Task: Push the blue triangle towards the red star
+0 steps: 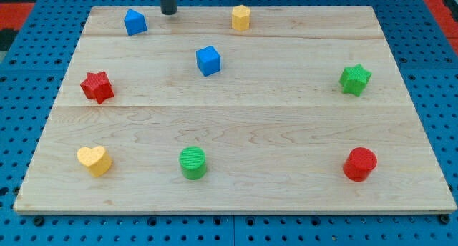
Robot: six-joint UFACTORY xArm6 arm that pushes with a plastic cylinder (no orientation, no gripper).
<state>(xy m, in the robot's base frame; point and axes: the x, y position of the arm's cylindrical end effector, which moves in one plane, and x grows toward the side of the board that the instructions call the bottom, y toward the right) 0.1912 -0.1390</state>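
**Operator:** Looking down on a pale wooden counter [236,124], made of long planks with a fine grain and joined in seams that run from the view's left to its right. It sits on a blue pegboard dotted with holes, and a strip of red shows at both top corners.

**Colleague:** Where is your rod?

**Operator:** My tip [168,13] stands at the counter's top edge, just to the right of the blue triangle [135,22] and apart from it. The rod is dark and plain and carries no fingers, so they are neither apart nor together.

**Colleague:** And the target?

**Operator:** The red star [96,86] lies below the triangle, near the left edge. All the blocks look like ribbed, matte plastic.

**Colleague:** What else is out?

**Operator:** A blue cube [208,60] sits near the middle. A yellow hexagon block [240,17] is at the top, right of my tip. A green star [354,79] is far right. Along the bottom are a yellow heart [94,160], a green cylinder [192,162] and a red cylinder [359,164].
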